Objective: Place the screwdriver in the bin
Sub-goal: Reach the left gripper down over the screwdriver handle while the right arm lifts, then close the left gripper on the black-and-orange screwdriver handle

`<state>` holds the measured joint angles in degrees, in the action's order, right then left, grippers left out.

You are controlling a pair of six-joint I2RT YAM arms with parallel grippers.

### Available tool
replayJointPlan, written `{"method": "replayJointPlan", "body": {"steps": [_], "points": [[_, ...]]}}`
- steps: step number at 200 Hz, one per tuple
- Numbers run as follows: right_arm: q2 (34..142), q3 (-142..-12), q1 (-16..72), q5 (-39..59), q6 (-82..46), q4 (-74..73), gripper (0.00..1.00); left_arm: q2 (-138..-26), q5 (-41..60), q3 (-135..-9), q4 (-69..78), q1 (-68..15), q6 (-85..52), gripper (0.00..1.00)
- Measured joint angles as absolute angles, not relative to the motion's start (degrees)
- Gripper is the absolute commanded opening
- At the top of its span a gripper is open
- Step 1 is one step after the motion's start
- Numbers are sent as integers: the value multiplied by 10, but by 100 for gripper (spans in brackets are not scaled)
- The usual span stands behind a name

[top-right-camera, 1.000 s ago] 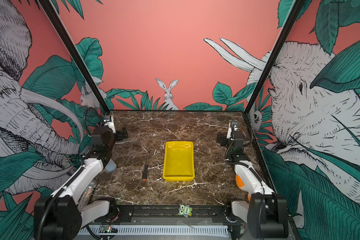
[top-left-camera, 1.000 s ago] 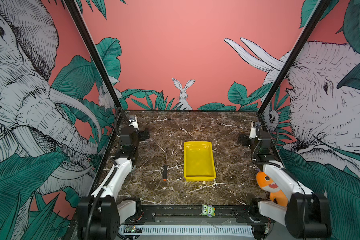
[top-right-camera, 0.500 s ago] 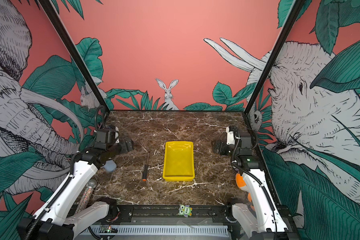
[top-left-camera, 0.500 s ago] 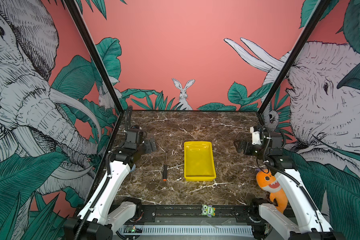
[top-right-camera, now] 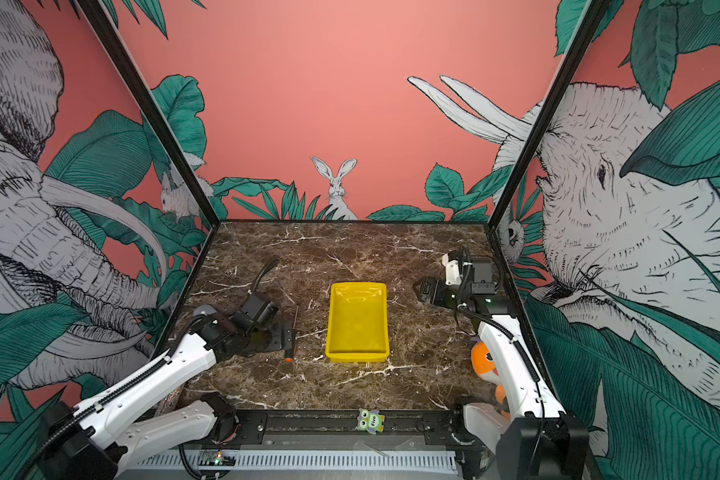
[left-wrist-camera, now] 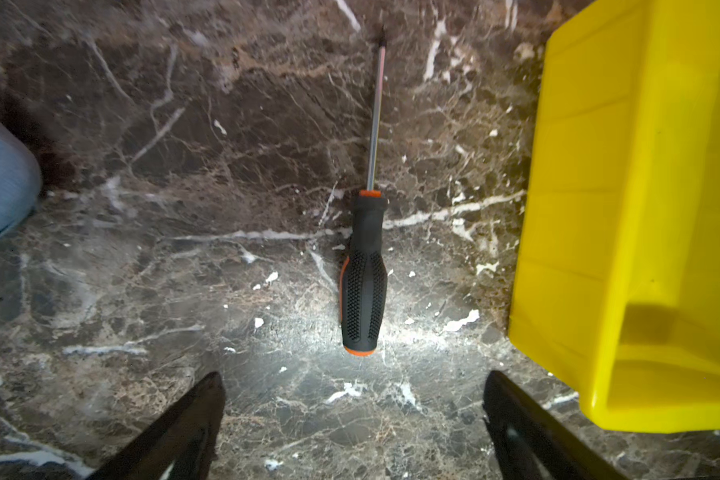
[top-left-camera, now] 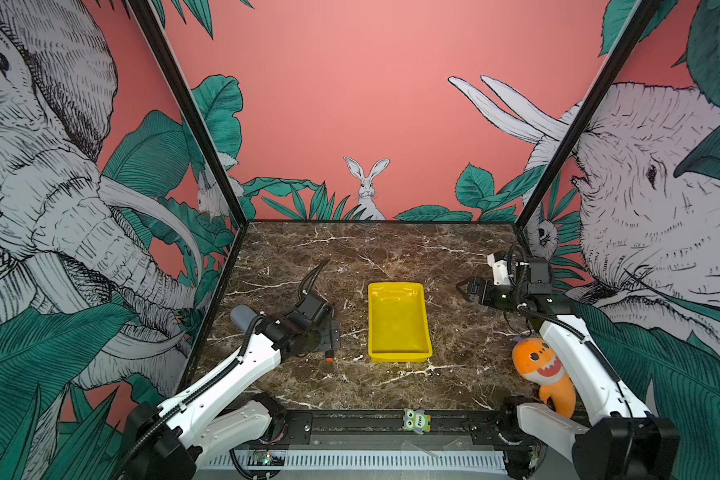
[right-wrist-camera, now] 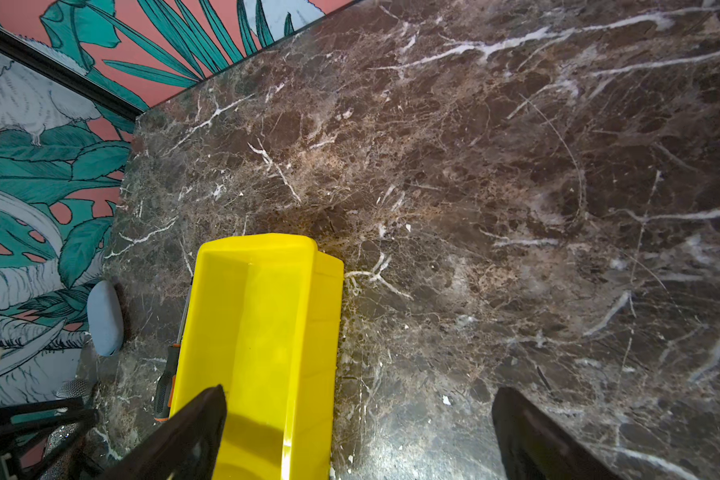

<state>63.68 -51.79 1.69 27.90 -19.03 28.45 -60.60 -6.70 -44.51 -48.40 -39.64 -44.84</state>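
Marble worktop (left-wrist-camera: 184,249) carries screwdriver (left-wrist-camera: 364,270), flat beside bin (left-wrist-camera: 578,208), not inside. Left hand (left-wrist-camera: 353,376) has swung in from rear to over handle, released wide, empty. Right hand (right-wrist-camera: 358,390) likewise released, near bin. Grasp looks next.

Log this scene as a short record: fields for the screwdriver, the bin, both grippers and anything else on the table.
screwdriver: lying flat on the marble table, beside the bin and apart from it, parallel to its long side
bin: yellow, empty
left gripper: jaws wide open, screwdriver handle just ahead of them, untouched
right gripper: jaws open, holding nothing, on the bin's other side
other: orange shark plush; grey-blue object
task state: screwdriver not yet picked up
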Motion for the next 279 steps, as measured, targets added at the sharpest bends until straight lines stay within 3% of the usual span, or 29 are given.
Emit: {"method": "replayJointPlan", "body": {"steps": [33,51,71,172,212,240,279], "points": [[665,-503,17,306,-215,242,99,-680,-88,-450,-479,-431,-465,97],[668,-492,17,311,-227,233,99,-699,-94,-450,-478,-432,-468,91],[658,-486,17,309,-230,232,99,-715,-101,-450,-471,-432,-468,76],[579,-477,17,297,-222,314,99,-835,-104,-476,-437,-428,-399,71],[572,-475,17,296,-230,322,99,-858,-80,-475,-408,-412,-379,65],[563,-455,17,289,-245,315,99,-858,-65,-468,-383,-408,-380,52],[621,-495,17,274,-231,318,99,-853,-51,-437,-360,-408,-397,51]]}}
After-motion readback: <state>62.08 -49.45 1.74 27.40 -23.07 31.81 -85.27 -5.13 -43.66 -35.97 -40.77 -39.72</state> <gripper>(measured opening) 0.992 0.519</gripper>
